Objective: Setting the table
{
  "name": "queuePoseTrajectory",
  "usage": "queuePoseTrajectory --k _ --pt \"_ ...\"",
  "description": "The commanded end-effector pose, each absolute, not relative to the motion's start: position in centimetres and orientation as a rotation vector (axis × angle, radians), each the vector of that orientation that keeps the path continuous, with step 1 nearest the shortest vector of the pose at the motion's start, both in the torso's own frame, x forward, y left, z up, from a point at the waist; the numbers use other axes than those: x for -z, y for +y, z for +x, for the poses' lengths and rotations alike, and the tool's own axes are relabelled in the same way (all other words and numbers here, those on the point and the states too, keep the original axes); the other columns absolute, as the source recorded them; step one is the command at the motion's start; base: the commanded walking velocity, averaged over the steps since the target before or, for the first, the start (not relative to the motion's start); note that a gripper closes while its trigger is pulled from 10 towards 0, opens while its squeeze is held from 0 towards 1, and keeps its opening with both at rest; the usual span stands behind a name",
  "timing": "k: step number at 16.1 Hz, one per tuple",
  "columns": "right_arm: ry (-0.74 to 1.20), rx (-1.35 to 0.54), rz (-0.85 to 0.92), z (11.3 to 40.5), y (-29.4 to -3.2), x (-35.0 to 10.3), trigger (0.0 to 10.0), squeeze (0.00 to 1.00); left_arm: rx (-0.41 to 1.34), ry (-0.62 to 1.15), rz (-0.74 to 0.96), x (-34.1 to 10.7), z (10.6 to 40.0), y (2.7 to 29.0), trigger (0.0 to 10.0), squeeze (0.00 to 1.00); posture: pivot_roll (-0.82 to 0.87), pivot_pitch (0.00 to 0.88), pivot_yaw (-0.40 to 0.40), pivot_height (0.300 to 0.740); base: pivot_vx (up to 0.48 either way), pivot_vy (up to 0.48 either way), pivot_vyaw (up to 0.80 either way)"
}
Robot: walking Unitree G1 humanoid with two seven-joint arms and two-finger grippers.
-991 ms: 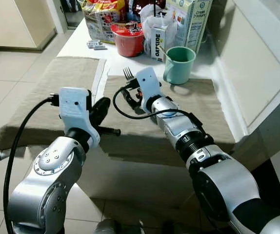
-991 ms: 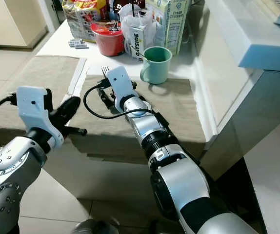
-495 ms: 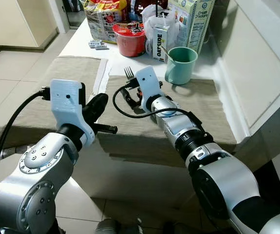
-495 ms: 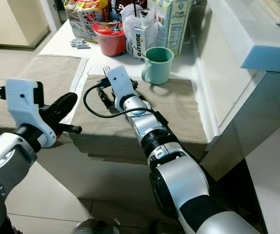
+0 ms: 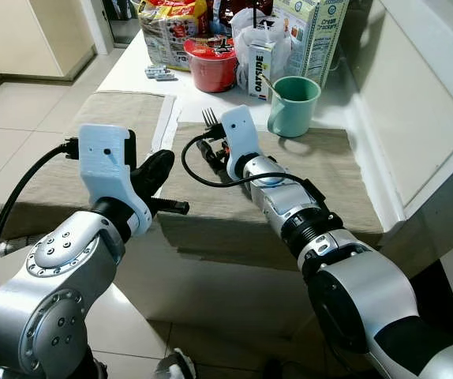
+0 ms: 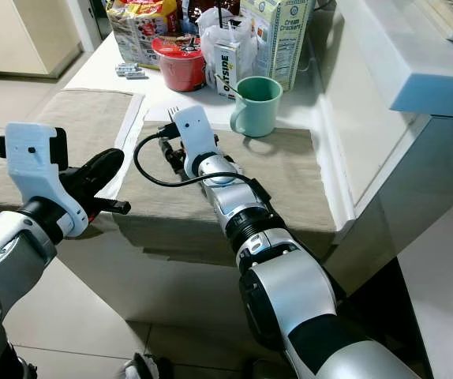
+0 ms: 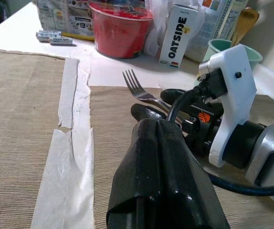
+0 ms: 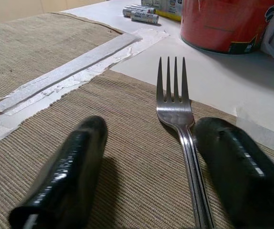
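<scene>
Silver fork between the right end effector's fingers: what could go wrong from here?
1. The silver metal fork lies flat on the beige woven placemat, beside one finger of the open right end effector; closing off-centre could push it sideways.
2. Its tines overhang the placemat edge near the red bowl; a forward nudge could slide it there.
3. The mint green mug stands close to the right arm.

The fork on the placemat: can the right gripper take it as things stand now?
Probably yes. The right gripper is open, and the fork lies flat on the placemat between its jaws, close beside one of them. Nothing blocks it.
</scene>
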State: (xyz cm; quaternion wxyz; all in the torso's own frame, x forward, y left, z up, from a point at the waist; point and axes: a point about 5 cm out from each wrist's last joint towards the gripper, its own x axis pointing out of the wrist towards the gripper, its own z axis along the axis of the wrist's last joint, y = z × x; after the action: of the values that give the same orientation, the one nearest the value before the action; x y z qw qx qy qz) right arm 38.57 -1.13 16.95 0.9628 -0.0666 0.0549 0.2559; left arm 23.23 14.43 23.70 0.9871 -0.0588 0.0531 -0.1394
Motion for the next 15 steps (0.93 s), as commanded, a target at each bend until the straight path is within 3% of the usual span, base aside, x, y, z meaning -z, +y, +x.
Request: queuePoseTrajectory --k 1,2,4,5,10,12,15 --pt "0.228 -0.523 -0.114 37.92 -1.44 -14.48 0.0 0.00 0.279 0.094 -0.107 -24.19 23.17 14.42 10.0 0.00 0.14 0.097 0.045 0.740 0.000 0.000 0.00" --pt "0.236 -0.519 -0.105 37.85 -1.48 -14.27 0.0 0.00 0.281 0.098 -0.107 -24.15 23.18 14.35 10.0 0.00 0.13 0.097 0.047 0.740 0.000 0.000 0.00" --pt "0.237 -0.520 -0.101 37.77 -1.44 -14.16 0.0 0.11 0.284 0.100 -0.108 -24.13 23.21 14.30 10.0 0.00 0.13 0.097 0.047 0.740 0.000 0.000 0.00" --pt "0.239 -0.521 -0.097 37.72 -1.42 -14.05 0.0 0.20 0.287 0.102 -0.109 -24.11 23.26 14.24 10.0 0.00 0.13 0.096 0.047 0.740 0.000 0.000 0.00" --pt "0.237 -0.524 -0.092 37.63 -1.41 -13.93 0.0 0.48 0.290 0.100 -0.112 -24.04 23.54 14.08 10.0 0.00 0.11 0.089 0.042 0.740 0.000 0.000 0.00" --pt "0.235 -0.522 -0.092 37.67 -1.56 -13.93 0.0 0.85 0.314 0.094 -0.092 -23.85 23.49 13.78 10.0 0.00 0.10 0.086 0.042 0.740 0.000 0.000 0.00" --pt "0.235 -0.522 -0.092 37.67 -1.56 -13.93 0.0 0.85 0.314 0.094 -0.092 -23.85 23.49 13.78 10.0 0.00 0.10 0.086 0.042 0.740 0.000 0.000 0.00"
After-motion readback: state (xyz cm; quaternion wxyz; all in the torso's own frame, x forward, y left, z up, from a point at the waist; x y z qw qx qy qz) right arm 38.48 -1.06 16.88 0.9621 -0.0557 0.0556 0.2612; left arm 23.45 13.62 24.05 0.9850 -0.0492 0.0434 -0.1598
